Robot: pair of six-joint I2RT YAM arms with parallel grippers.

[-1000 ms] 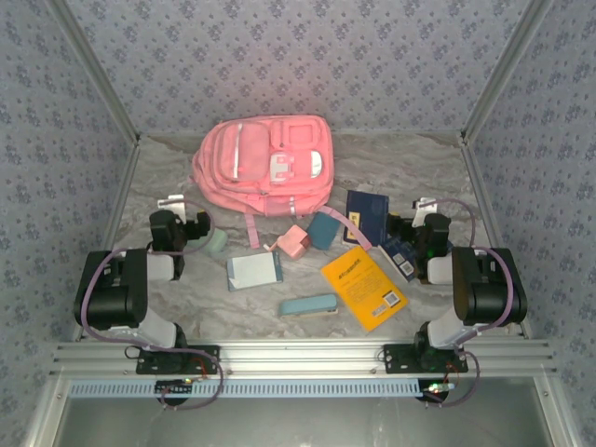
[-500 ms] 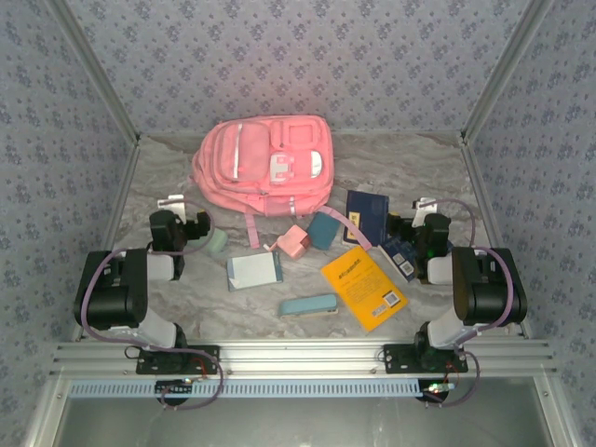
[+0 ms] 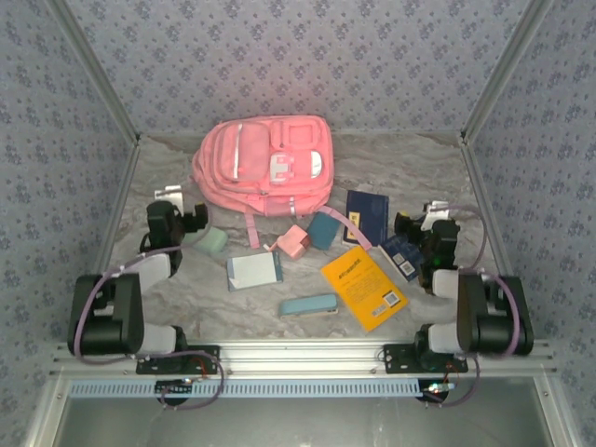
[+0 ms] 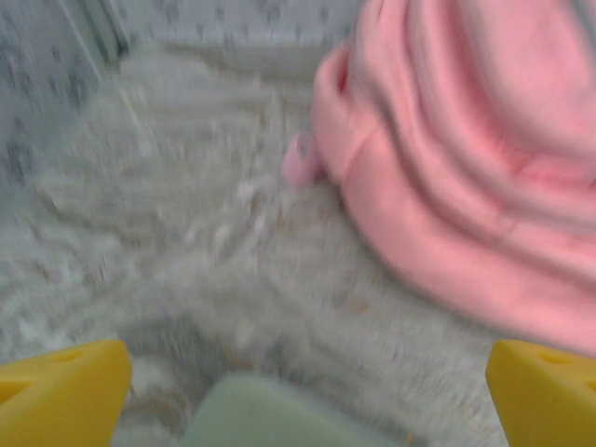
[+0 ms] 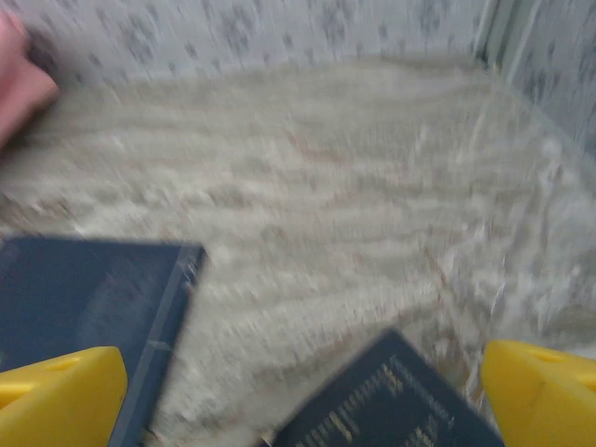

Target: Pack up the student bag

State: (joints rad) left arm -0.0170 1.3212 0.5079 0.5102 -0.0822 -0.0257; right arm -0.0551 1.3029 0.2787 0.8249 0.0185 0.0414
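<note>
marbled table [image 3: 410, 177], student bag [image 3: 264, 163] whole from above, side folds by left wrist

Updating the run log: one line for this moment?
left gripper open, empty; right gripper open, empty; student bag on table; yellow book outside bag

On your bench [image 3: 410, 168]: student bag [image 3: 265, 166], pink, lying at the back. In front of it you had a pink box [image 3: 295, 242], teal box [image 3: 324, 229], navy book [image 3: 367, 214], yellow book [image 3: 365, 287], teal case [image 3: 308, 305], white-covered booklet [image 3: 253, 270]. Left claw [image 3: 196, 222] sat beside a pale green block [image 3: 212, 242]; right claw [image 3: 408, 226] near a small navy book [image 3: 402, 256].
</note>
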